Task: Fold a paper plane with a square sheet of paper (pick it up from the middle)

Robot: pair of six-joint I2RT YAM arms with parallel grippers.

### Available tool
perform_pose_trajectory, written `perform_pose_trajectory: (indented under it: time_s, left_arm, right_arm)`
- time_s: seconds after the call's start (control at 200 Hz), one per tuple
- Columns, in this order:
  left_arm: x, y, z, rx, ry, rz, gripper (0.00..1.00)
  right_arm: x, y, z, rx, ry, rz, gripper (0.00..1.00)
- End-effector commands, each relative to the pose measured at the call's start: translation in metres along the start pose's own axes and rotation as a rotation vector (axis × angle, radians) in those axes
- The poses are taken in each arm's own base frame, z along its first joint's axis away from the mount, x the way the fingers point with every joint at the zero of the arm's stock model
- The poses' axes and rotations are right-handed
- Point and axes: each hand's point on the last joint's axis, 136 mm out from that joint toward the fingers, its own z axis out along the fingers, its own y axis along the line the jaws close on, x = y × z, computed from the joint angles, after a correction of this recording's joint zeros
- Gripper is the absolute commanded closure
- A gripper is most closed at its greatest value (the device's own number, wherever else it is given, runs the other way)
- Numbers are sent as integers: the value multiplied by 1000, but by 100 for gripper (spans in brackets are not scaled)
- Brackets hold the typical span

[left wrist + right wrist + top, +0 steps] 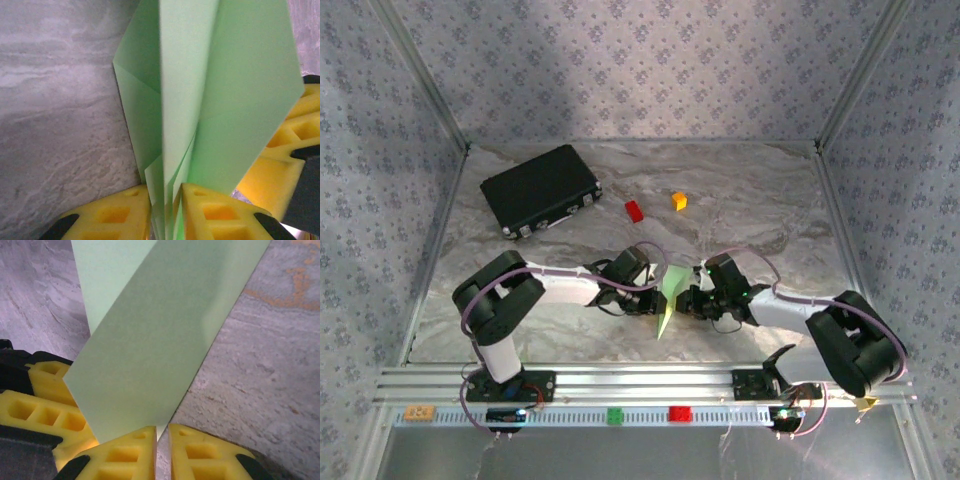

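The paper plane, pale green and folded to a narrow point, stands on edge above the table between my two grippers, its tip toward the near edge. My left gripper is closing on it from the left. In the left wrist view the yellow fingers stand a little apart around several folded layers of the paper plane, so the left gripper is not yet shut on it. My right gripper meets the paper from the right. There the right gripper stands nearly closed, with a corner of the paper plane between its tips.
A black case lies at the back left. A red block and an orange block sit behind the grippers. Small green and red blocks rest on the near rail. Patterned walls close in three sides.
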Motion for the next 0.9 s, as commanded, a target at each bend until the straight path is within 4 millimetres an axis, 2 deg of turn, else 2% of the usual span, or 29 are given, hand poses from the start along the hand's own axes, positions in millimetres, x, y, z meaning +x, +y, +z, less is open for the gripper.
perform_pose_trajectory:
  time_s: [0.0, 0.555, 0.69, 0.895]
  left_arm:
    - [-1, -11, 4, 36, 15, 31, 79]
    - [-2, -19, 3, 58, 1, 38, 86]
    - [-2, -20, 3, 57, 1, 43, 91]
    - [-7, -22, -10, -6, -43, 66, 94]
  right_arm:
    - [2, 5, 3, -18, 16, 6, 87]
    - [3, 2, 5, -15, 19, 18, 88]
    - [2, 2, 5, -18, 17, 17, 89]
    - [-5, 2, -7, 0, -29, 18, 89]
